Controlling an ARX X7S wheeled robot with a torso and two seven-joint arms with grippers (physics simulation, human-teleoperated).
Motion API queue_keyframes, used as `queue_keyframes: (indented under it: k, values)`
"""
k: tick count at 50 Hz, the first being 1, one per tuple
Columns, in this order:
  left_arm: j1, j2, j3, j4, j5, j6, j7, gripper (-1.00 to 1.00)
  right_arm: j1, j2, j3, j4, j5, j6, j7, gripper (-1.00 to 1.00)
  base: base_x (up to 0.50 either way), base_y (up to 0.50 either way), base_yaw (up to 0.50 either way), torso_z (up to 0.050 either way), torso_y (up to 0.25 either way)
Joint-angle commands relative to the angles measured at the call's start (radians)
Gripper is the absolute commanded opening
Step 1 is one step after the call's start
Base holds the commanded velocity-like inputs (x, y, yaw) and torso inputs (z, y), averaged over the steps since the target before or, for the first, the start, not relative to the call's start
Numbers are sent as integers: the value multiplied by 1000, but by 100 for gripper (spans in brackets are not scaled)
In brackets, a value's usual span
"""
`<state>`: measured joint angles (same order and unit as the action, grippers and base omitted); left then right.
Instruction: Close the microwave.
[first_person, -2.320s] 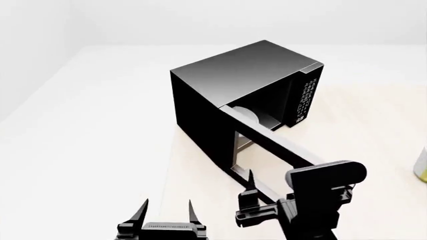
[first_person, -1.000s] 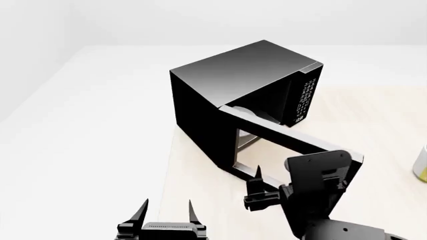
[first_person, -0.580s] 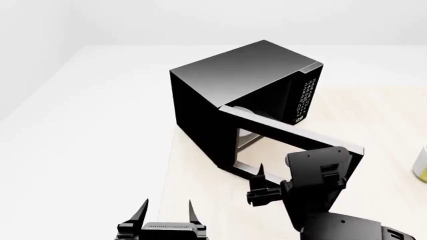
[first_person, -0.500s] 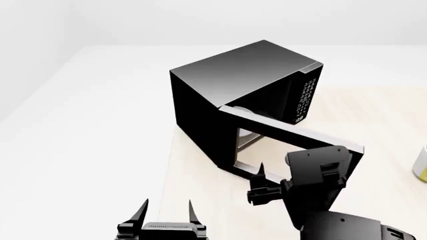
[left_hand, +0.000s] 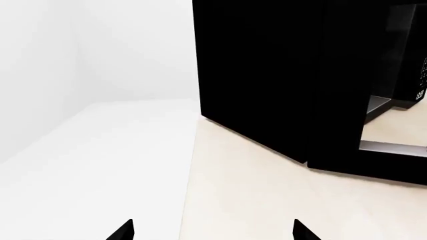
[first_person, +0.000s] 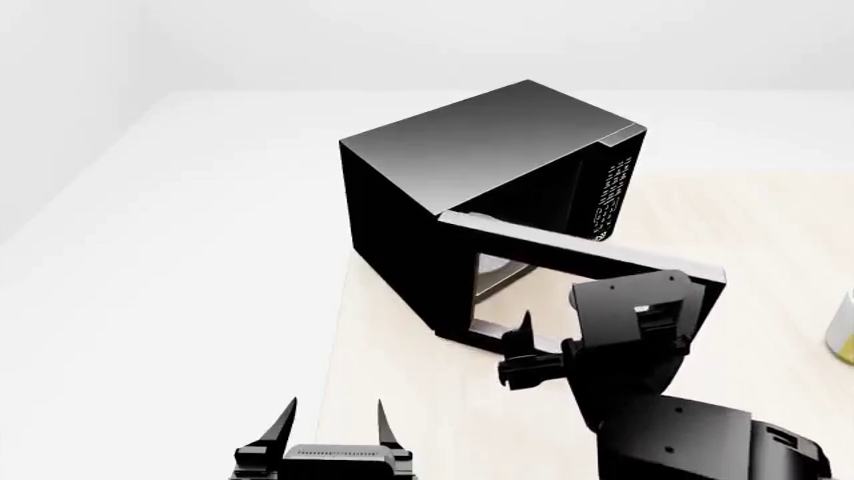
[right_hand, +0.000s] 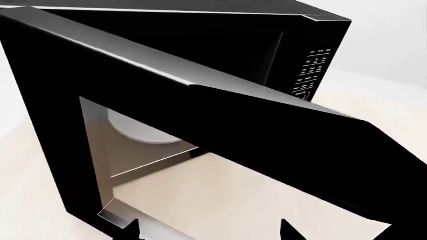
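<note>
The large black microwave (first_person: 467, 170) stands on the pale table (first_person: 400, 420). Its glass-windowed door (first_person: 574, 255) hangs partly open and swings out to the right. The white-marked keypad (first_person: 607, 200) shows behind it. My right gripper (first_person: 521, 350) is open and empty, close against the door's outer face by its lower edge. In the right wrist view the door (right_hand: 267, 125) fills the frame, the white plate (right_hand: 133, 130) shows through the window, and the gripper (right_hand: 210, 230) stands wide open. My left gripper (first_person: 334, 415) is open and empty, near the table's front edge, well short of the microwave (left_hand: 267, 75).
A yellowish object (first_person: 843, 325) sits at the right edge of the head view, cut off by the frame. The pale table meets a white surface (first_person: 160, 250) on the left. In the left wrist view the left gripper (left_hand: 212, 232) hovers over that seam.
The right arm has moved forward against the door. The door has swung toward the microwave's front and its opening is narrower. The left arm has not moved.
</note>
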<state>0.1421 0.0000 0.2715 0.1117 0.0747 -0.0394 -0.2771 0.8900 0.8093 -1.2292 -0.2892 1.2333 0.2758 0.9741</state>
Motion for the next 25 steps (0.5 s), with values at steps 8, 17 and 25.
queue_keyframes:
  k: [8,17,25]
  values:
    - [0,0,0,0,0,0,0,100,59,-35,20,75,5,23,-44,100,0,0,0,0,0]
    - [0,0,0,0,0,0,0,100,82,-49,16,118,-9,38,-75,100,0,0,0,0,0]
    - [0,0,0,0,0,0,0,100,109,-70,7,160,-27,58,-104,100,0,0,0,0,0]
